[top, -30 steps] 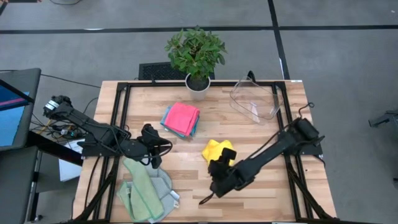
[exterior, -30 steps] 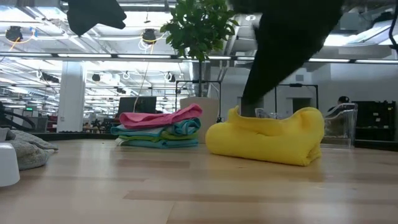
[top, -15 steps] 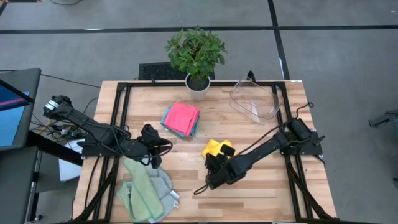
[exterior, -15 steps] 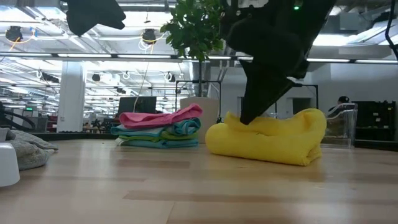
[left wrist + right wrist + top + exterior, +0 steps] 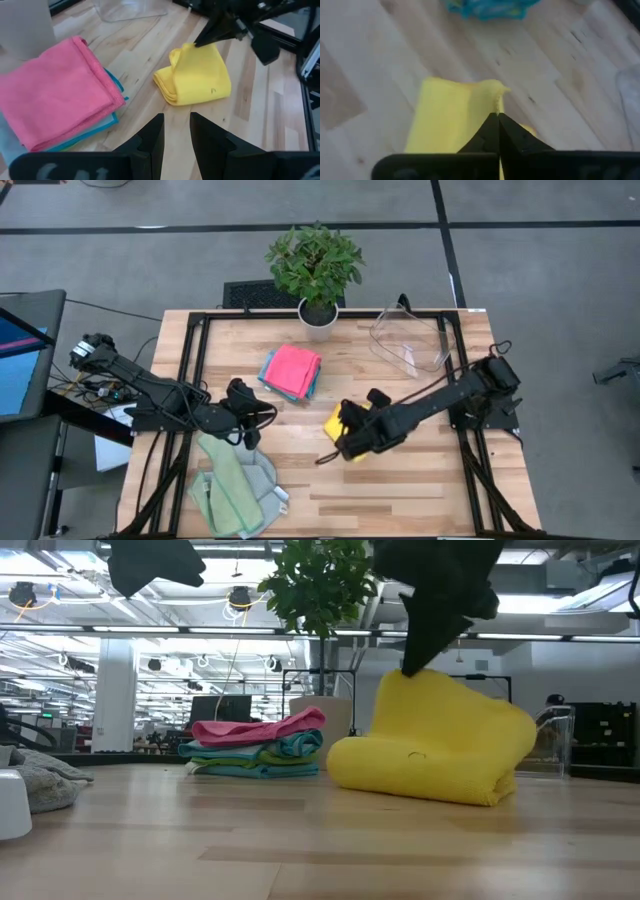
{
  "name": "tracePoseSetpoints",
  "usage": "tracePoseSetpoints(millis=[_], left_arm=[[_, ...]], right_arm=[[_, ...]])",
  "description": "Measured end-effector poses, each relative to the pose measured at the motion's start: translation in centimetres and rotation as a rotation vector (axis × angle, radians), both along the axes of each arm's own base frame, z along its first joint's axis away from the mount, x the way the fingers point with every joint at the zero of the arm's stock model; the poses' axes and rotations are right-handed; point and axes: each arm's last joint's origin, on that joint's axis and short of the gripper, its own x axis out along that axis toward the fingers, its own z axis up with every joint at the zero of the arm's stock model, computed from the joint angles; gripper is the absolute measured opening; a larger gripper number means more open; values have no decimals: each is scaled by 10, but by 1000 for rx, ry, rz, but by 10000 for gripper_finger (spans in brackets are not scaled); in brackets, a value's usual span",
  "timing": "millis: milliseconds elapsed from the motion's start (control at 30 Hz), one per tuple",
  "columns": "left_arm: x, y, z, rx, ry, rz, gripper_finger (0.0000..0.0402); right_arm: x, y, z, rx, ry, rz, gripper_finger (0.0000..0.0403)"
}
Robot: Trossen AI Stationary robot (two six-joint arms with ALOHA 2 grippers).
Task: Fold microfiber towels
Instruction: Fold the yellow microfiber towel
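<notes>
**Pinching the yellow towel**

Gripping one raised edge of yellow towel [image 5: 430, 745] mid-table with right gripper [image 5: 497, 118], fingers pressed together on cloth. Left gripper [image 5: 175, 131] hovering beside green towels [image 5: 232, 485], fingers slightly parted. Pink-topped folded stack [image 5: 292, 370] near plant [image 5: 315, 262].

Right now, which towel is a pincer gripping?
The yellow towel: the right pincer pinches its raised edge; the pink-topped stack lies untouched.
</notes>
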Motion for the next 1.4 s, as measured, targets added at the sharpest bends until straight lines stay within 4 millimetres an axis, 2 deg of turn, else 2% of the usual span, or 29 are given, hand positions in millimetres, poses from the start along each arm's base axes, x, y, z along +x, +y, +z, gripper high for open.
tracePoseSetpoints(millis=[167, 300, 400, 467, 533, 667, 767, 867, 1033, 1100, 1267, 1400], left_arm=[[0, 0, 0, -18, -9, 18, 84], [1, 0, 1, -28, -20, 22, 84], [2, -1, 2, -38, -39, 21, 84], [4, -2, 5, -57, -70, 18, 84], [5, -3, 7, -66, -94, 8, 84], [11, -4, 16, -73, -170, -42, 84], [19, -2, 19, -76, -222, -42, 84], [31, 1, 16, -73, -234, -48, 84], [65, 5, -7, -146, -199, -139, 84], [82, 6, -18, -177, -209, -190, 84], [118, 18, -49, -289, -209, -238, 84], [135, 28, -73, -396, -132, -256, 84]], right_arm=[[1, -22, -12, 4, 114, -81, 85], [3, -35, -23, 8, 133, -136, 148], [6, -44, -21, 13, 121, -154, 198], [0, -48, -11, 11, 103, -183, 228], [-6, -42, 9, -14, -16, -199, 246], [-37, -13, 49, -46, -234, -183, 252], [-61, 4, 52, -21, -359, -200, 249], [-78, 20, 23, 3, -410, -227, 244], [-79, 33, -28, 70, -534, -255, 208], [-80, 33, -51, 79, -540, -295, 186], [-84, 18, -92, 82, -475, -443, 142], [-77, 15, -102, 115, -420, -461, 122]])
